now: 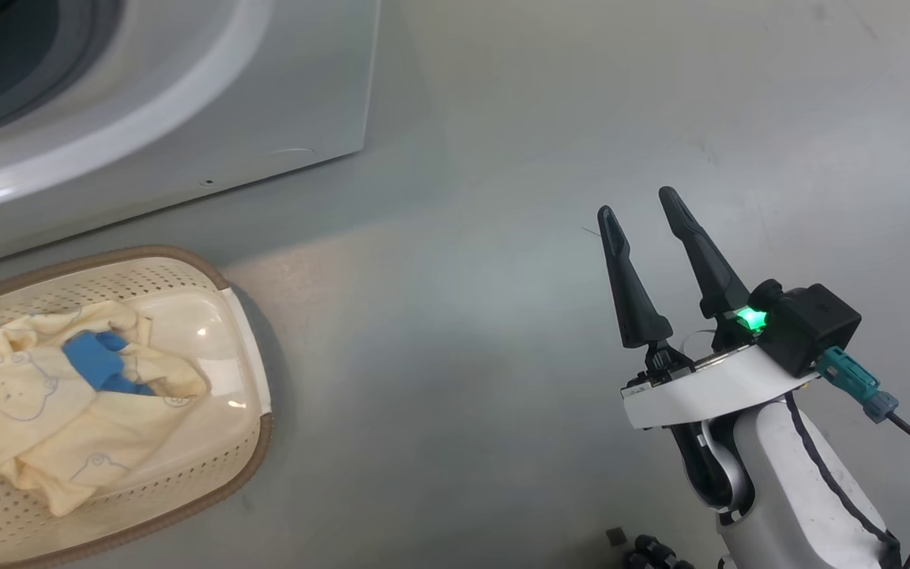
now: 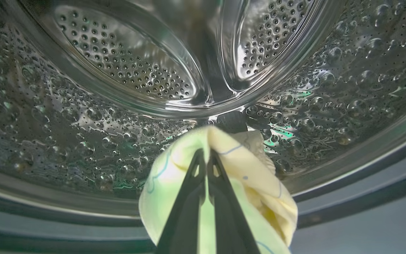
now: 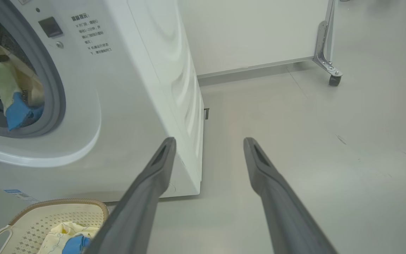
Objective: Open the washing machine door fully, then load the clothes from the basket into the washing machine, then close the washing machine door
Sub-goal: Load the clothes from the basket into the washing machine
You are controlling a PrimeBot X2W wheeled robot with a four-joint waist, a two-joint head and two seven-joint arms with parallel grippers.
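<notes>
Steel drum (image 2: 118, 63) rings the left claw (image 2: 206, 153), clamped on a cream garment (image 2: 245, 169) near the gasket (image 3: 56, 95), where early release could snag it; right claw (image 1: 636, 202) gapes empty.

The basket (image 1: 210, 474) holding clothes (image 1: 68, 403) sits on the floor (image 1: 463, 356) before the washing machine (image 1: 265, 103).

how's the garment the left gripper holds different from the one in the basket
The held garment hangs inside the drum, pinched by the shut fingers of the left gripper. The basket garment lies crumpled in the basket, untouched. Both are cream-yellow with blue patches.
</notes>
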